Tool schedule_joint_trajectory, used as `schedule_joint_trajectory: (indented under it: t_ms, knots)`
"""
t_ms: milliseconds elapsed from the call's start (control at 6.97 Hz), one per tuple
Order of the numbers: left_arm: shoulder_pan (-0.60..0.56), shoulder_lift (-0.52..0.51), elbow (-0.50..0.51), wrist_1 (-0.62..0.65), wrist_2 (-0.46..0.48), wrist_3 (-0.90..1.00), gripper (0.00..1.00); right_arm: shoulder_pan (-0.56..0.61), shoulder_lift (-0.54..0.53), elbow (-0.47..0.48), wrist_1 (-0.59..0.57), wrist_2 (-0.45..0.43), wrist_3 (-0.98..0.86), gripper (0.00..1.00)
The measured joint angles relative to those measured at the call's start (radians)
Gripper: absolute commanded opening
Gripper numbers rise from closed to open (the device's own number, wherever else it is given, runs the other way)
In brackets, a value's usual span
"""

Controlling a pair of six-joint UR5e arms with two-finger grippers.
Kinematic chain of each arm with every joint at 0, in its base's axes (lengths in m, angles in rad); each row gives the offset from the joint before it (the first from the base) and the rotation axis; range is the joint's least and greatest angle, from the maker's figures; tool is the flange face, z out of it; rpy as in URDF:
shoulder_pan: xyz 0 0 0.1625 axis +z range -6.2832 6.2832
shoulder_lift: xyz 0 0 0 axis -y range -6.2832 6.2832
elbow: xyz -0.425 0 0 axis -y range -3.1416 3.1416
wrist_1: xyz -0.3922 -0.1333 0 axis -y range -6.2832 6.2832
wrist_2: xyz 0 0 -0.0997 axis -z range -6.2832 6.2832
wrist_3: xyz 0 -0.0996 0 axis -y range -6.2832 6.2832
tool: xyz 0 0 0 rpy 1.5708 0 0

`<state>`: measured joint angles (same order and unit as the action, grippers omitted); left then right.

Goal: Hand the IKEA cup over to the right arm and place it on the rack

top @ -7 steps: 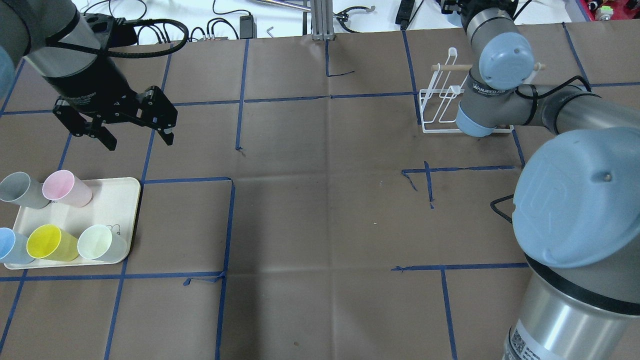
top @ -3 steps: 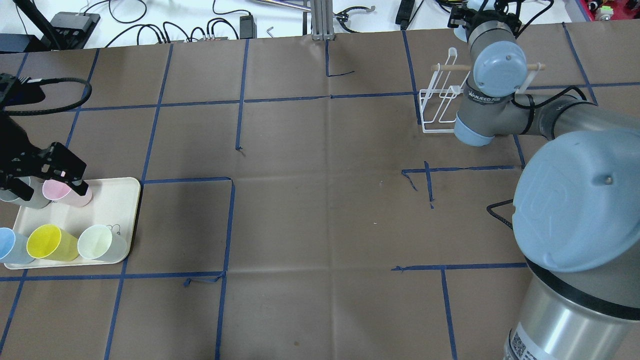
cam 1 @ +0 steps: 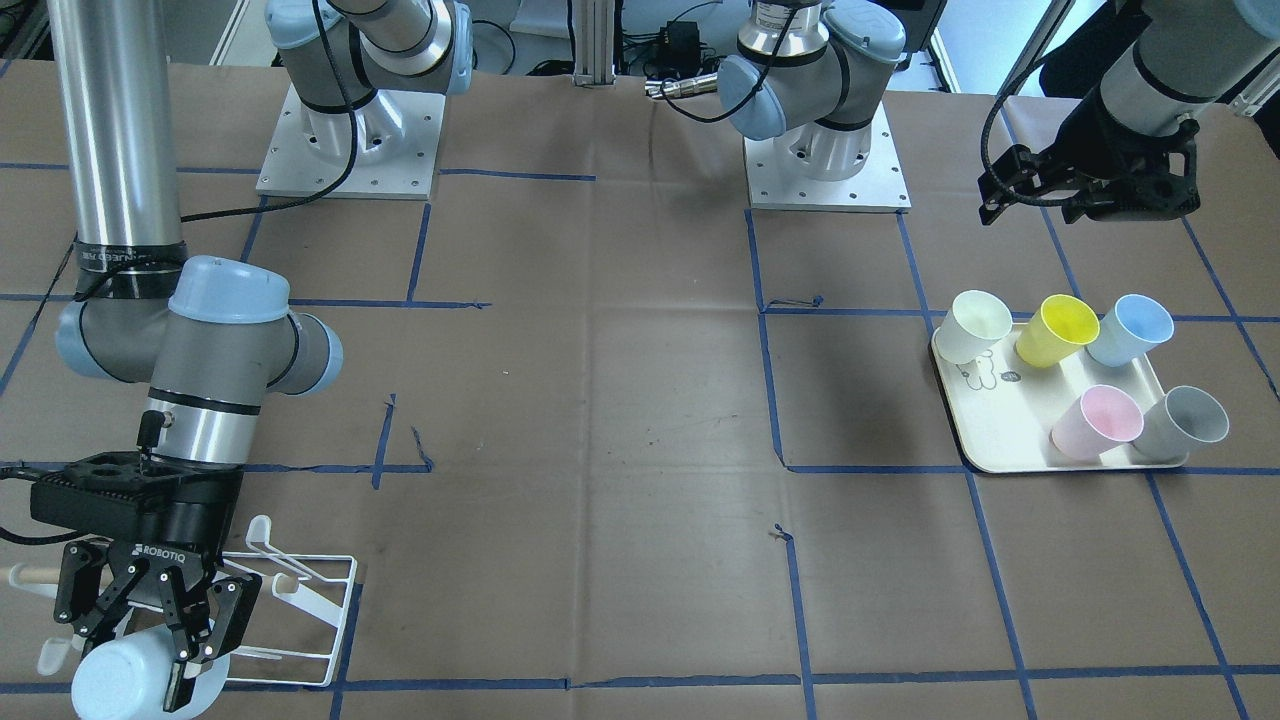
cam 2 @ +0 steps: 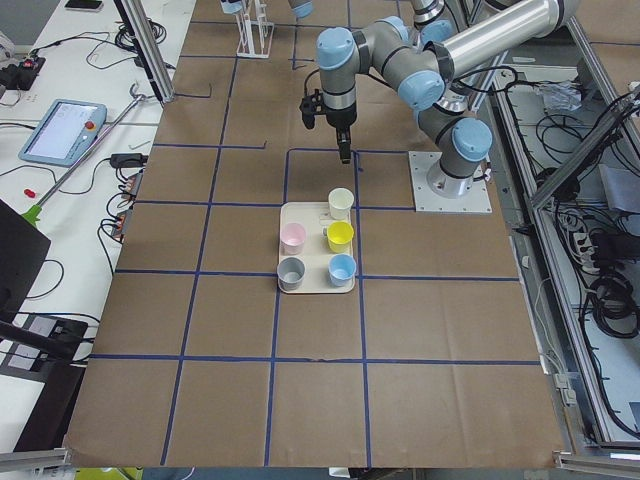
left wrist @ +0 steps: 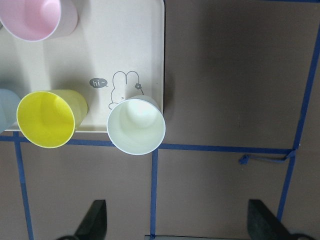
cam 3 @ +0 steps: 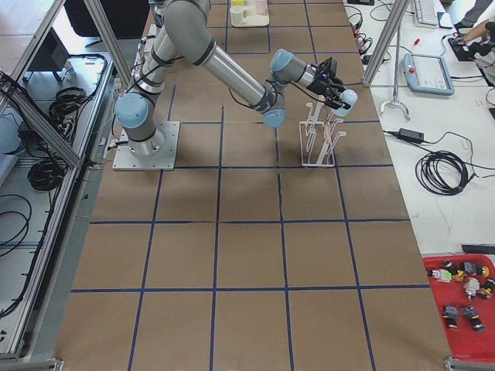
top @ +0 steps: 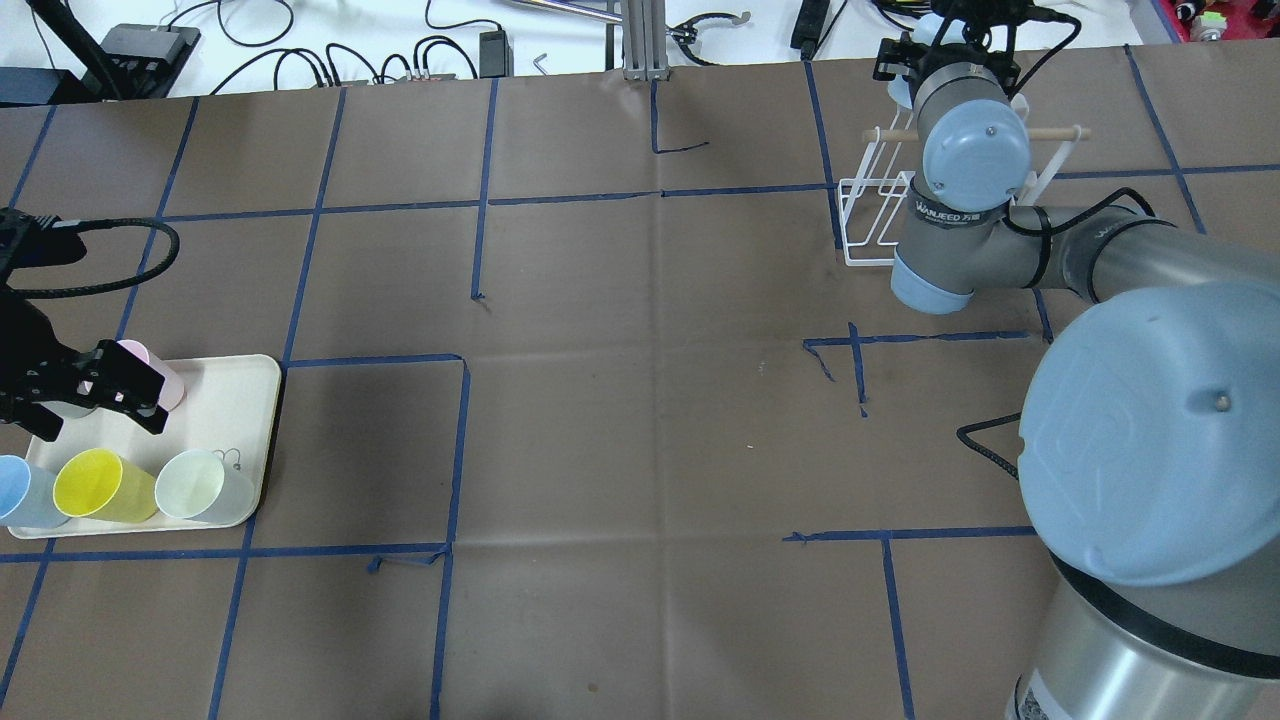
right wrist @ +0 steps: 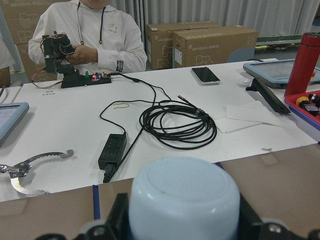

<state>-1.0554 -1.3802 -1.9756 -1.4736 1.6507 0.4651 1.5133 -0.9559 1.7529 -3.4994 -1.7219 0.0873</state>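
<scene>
The left gripper has slid nearer over the cream tray at the counter's left, and its fingers hang spread wide above the cups there. Far right, the right gripper's fingers clamp the pale blue IKEA cup at the rack's far end.

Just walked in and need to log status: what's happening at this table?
The right tool is shut on a light blue cup, holding it at the white wire rack, not yet released. The left tool hovers open above the cream tray, where five more cups stand.
</scene>
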Motion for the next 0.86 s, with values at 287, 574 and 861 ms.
schedule_joint_trajectory:
  t_ms: [287, 574, 861]
  knots:
    - [0.001, -0.014, -0.126, 0.156, -0.002, 0.007, 0.99, 0.004, 0.006, 0.007, -0.001, -0.002, 0.001, 0.16]
    - [0.002, -0.035, -0.237, 0.303, 0.0, 0.044, 0.99, 0.012, 0.009, 0.007, 0.001, -0.002, -0.002, 0.99]
    - [0.003, -0.094, -0.313, 0.454, -0.002, 0.077, 0.99, 0.015, 0.009, 0.004, 0.004, 0.0, -0.011, 1.0]
